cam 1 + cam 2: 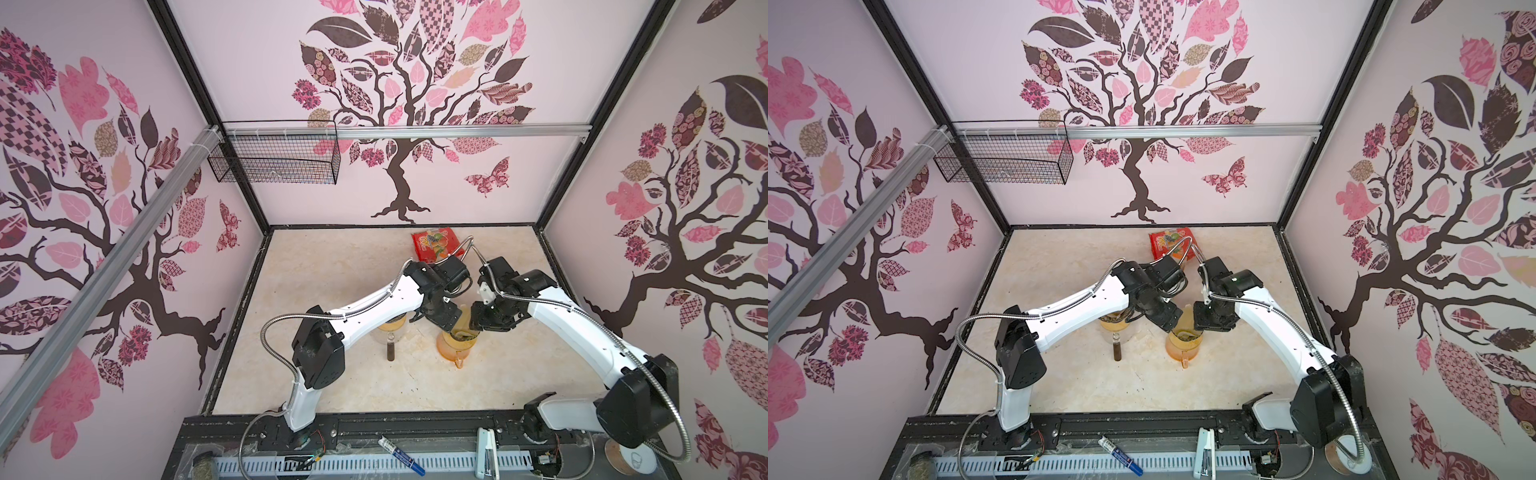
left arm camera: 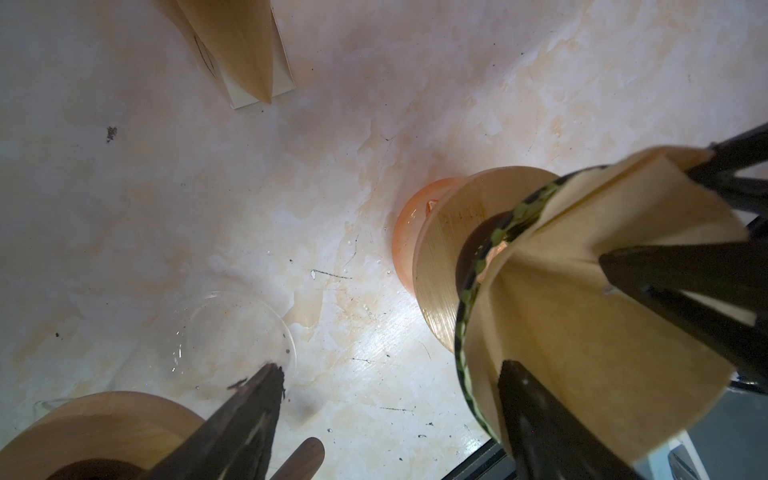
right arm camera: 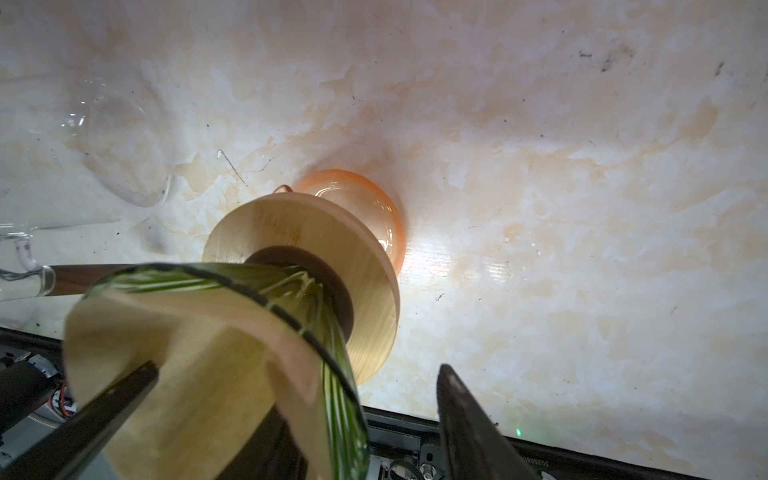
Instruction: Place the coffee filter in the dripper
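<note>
The green glass dripper with its wooden collar sits on an orange carafe at mid-table. A beige paper coffee filter stands inside the dripper, its upper edge above the rim, also visible in the left wrist view. My right gripper is open and straddles the rim, with one finger inside the filter and the other outside, clear of the glass. My left gripper is wide open, with one finger inside the filter cone and the other over bare table. In both top views the two grippers meet above the dripper.
A second dripper with a wooden collar stands on a clear glass carafe just left, its dark wooden handle in front of it. A stack of paper filters stands behind. A red packet lies at the back, and a wire basket hangs on the wall.
</note>
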Controlling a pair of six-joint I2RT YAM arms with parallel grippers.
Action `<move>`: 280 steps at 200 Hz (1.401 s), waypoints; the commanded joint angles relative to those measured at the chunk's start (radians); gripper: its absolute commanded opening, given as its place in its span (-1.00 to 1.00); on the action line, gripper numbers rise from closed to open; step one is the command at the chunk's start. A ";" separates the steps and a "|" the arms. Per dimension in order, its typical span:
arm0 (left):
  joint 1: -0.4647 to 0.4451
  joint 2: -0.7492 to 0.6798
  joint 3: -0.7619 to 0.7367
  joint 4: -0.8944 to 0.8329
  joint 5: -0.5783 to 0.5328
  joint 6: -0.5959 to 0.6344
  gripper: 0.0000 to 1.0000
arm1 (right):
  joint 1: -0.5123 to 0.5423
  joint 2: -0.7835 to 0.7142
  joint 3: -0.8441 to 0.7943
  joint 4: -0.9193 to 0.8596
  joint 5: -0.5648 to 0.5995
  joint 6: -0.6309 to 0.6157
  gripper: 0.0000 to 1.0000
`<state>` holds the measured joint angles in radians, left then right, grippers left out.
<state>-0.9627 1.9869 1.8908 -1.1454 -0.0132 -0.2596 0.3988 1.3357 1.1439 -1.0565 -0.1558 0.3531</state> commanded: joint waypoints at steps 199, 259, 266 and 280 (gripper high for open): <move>0.004 0.015 0.021 0.000 -0.002 0.010 0.68 | 0.006 -0.014 -0.087 0.057 -0.096 -0.003 0.10; 0.004 0.010 0.024 -0.002 0.008 0.003 0.70 | 0.006 -0.009 -0.118 0.073 -0.074 -0.003 0.10; 0.004 0.008 0.026 -0.002 0.009 0.002 0.70 | 0.005 -0.009 -0.122 0.076 -0.071 -0.003 0.10; 0.004 0.007 0.033 -0.007 0.010 0.000 0.70 | 0.007 -0.009 -0.129 0.082 -0.065 -0.002 0.10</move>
<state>-0.9627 1.9926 1.8908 -1.1450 -0.0059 -0.2596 0.3992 1.3239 1.0191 -0.9783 -0.2474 0.3614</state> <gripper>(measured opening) 0.850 0.548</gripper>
